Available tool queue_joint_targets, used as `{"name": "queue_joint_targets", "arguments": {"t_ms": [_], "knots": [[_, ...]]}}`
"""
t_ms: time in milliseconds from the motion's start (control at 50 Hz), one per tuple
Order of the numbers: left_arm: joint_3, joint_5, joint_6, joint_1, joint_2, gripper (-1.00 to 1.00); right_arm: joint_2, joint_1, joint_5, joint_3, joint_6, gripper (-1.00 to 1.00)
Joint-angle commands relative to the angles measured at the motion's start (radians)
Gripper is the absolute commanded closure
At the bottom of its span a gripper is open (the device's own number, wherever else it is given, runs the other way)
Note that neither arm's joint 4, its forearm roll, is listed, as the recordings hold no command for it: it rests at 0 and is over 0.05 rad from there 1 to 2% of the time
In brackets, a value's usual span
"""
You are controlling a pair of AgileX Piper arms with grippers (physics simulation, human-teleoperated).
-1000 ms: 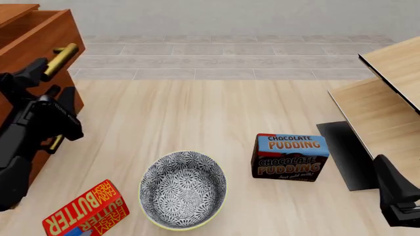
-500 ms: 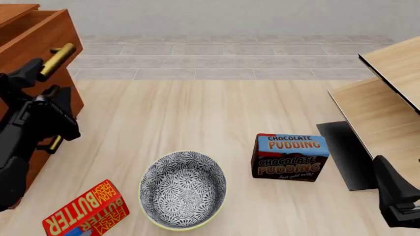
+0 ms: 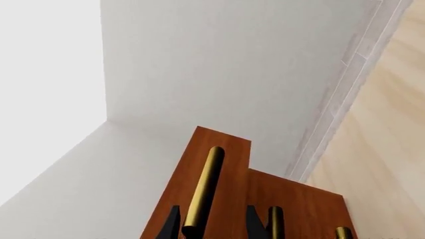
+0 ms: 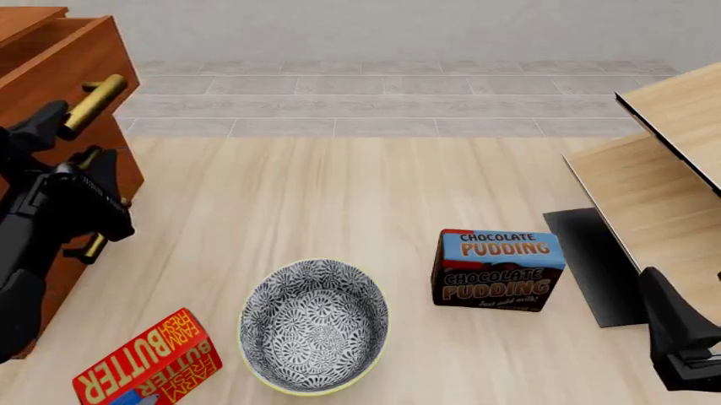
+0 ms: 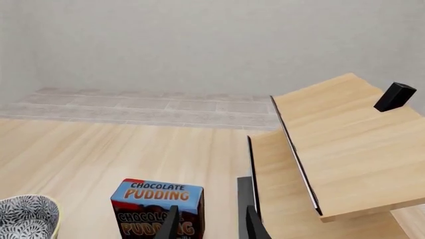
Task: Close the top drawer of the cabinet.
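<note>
Nearest the camera in the front view, at 7 o'clock, a red butter box (image 4: 147,363) with yellow lettering lies flat beside a round bowl (image 4: 314,325) patterned in fine black and white, pale yellow at its rim. At 5 o'clock, near the bowl, a chocolate pudding carton (image 4: 497,270) stands upright, blue on top and dark brown below. The right gripper (image 5: 210,224) rests at the low right edge, fingers apart on nothing, aimed past the carton; pale light-wood furniture (image 4: 664,177) with dark edges fills 3 o'clock.

At 9 o'clock the left gripper (image 4: 70,139), matte black, has its fingers (image 3: 171,225) spread to either side of the brass bar handle (image 4: 93,103), a smooth cylinder; contact cannot be told. The top drawer (image 4: 79,59) juts out from the reddish-brown cabinet (image 4: 113,181) at 10 o'clock. Open wood-plank floor (image 4: 338,186) stretches toward grey tiles (image 4: 383,97) at 12 o'clock.
</note>
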Motion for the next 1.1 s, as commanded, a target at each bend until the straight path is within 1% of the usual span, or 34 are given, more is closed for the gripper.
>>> {"name": "queue_joint_targets", "arguments": {"t_ms": [20, 1100], "knots": [[0.003, -0.009, -0.006, 0.033, -0.006, -1.0, 0.0, 0.003, 0.002, 0.0, -0.002, -1.0], [-0.003, -0.009, -0.006, 0.058, -0.005, -1.0, 0.0, 0.008, 0.008, 0.0, -0.006, -1.0]]}}
